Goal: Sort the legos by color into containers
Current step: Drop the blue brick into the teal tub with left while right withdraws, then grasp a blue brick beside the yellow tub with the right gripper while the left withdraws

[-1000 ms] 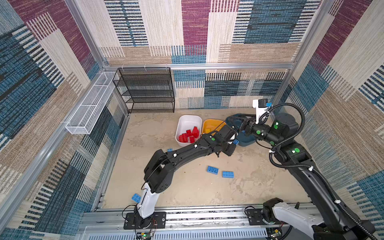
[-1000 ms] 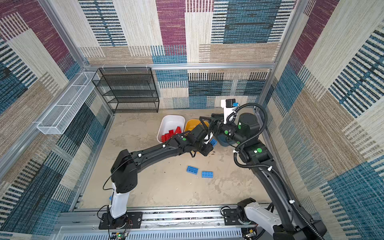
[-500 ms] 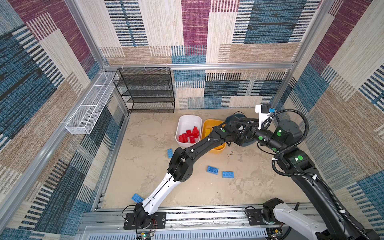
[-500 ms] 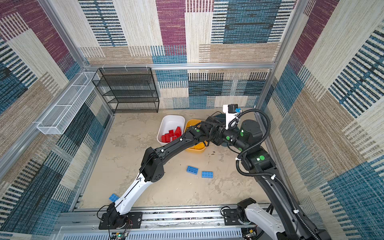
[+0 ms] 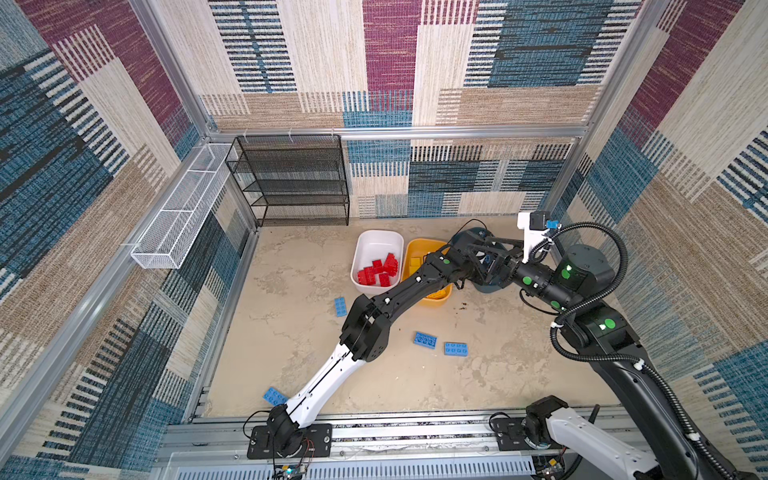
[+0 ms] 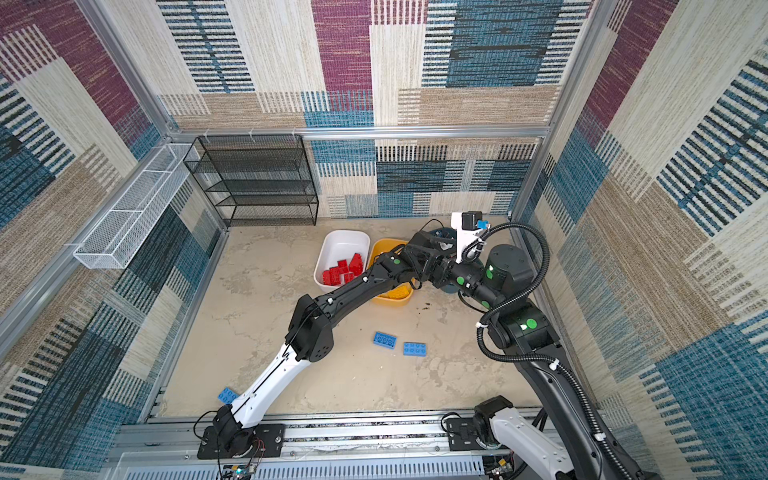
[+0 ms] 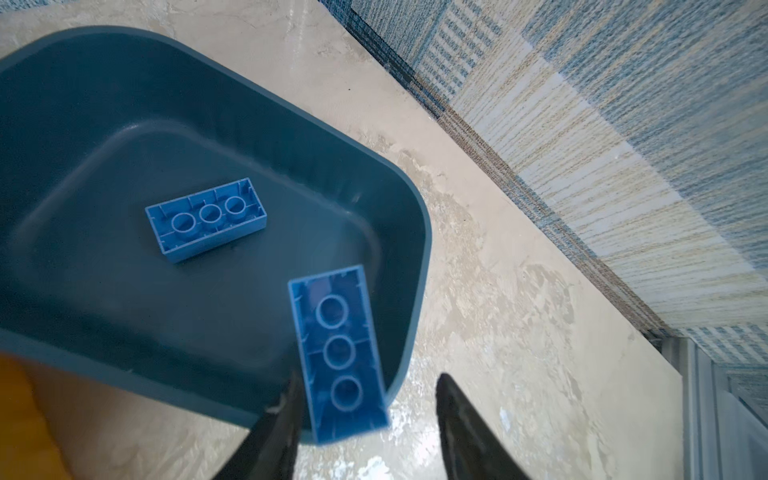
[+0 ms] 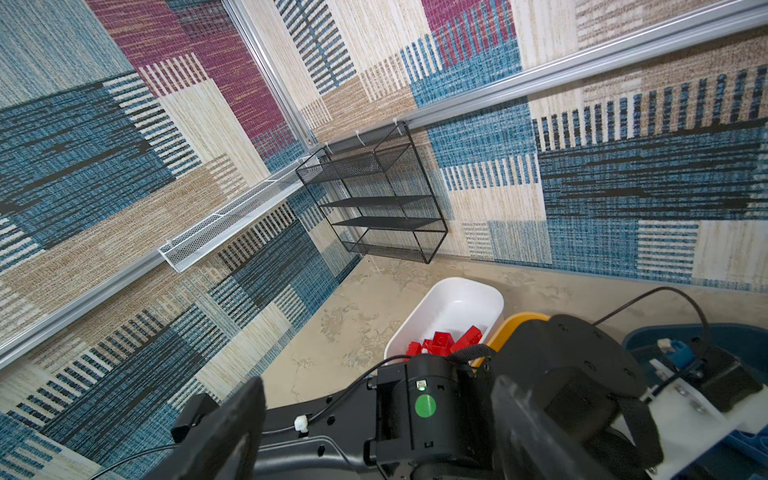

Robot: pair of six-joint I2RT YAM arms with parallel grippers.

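Presently at the deposit step for a blue piece. Locate the left gripper (image 7: 368, 376) above one corner of the dark teal tub (image 7: 166, 75), jaws parted wider than the blue brick (image 7: 336, 353) between them. Note that brick hollow side up, brushing one finger at most, clear of the other, and partly over the tub rim in the wrist view. Judge it as let go, not gripped. Confirm a second blue brick (image 7: 205, 220) lying flat on the tub floor, also hollow side up.

Locate the right gripper (image 8: 374, 384) close beside the left forearm, jaws spread wide, holding nothing.

Check the sorted stock in a top view: red bricks (image 5: 378, 272) in the white tub (image 5: 376, 245), yellow pieces in the yellow tub (image 5: 409, 253), largely hidden under the left arm. Count four blue pieces on the table (image 5: 291, 332): a loose brick (image 5: 340, 306) just beside the white tub, a mid-table pair (image 5: 425, 340), and a front-edge brick (image 5: 274, 396) beside the left arm's base. Judge reds and yellows as done, blues as under way.

Next, raise the left gripper straight up, clear of the rim and of the right arm close by, before swinging away. Then lower open jaws over a blue piece on the table, across its short sides, and close.
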